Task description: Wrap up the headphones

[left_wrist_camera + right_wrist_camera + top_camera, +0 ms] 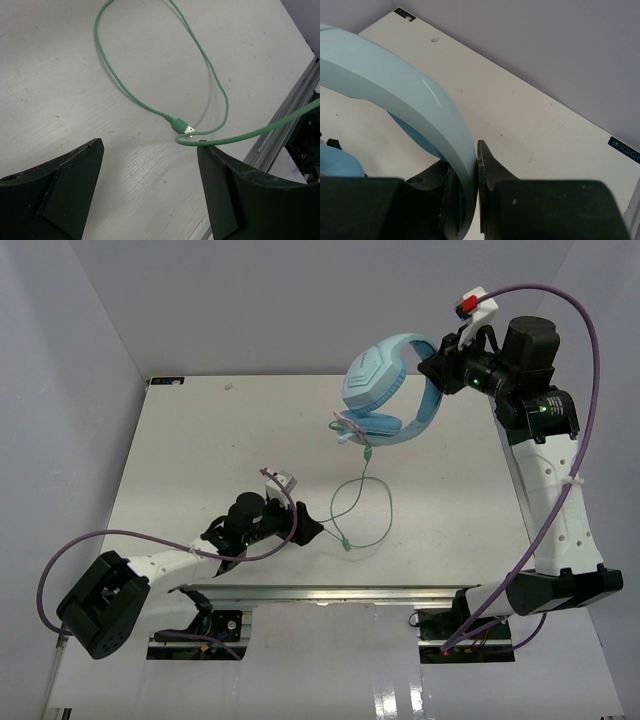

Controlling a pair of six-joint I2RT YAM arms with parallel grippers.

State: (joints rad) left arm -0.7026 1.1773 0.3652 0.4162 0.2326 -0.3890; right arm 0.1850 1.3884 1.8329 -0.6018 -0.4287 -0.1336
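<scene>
The light blue headphones [385,390] hang in the air above the table's far side, held by the headband [420,105] in my right gripper [440,368], which is shut on it. Their thin green cable [365,495] hangs down from the ear cups and loops on the table, ending in a small plug [346,546]. My left gripper [300,530] is open, low over the table near the front edge, just left of the plug [184,126]. The cable [145,105] lies ahead of its fingers, and one strand crosses the tip of the right finger [235,175].
The white table [200,460] has a metal rail [330,592] along its near edge. White walls enclose the left, back and right. Thick purple arm cables [565,360] arc beside both arms.
</scene>
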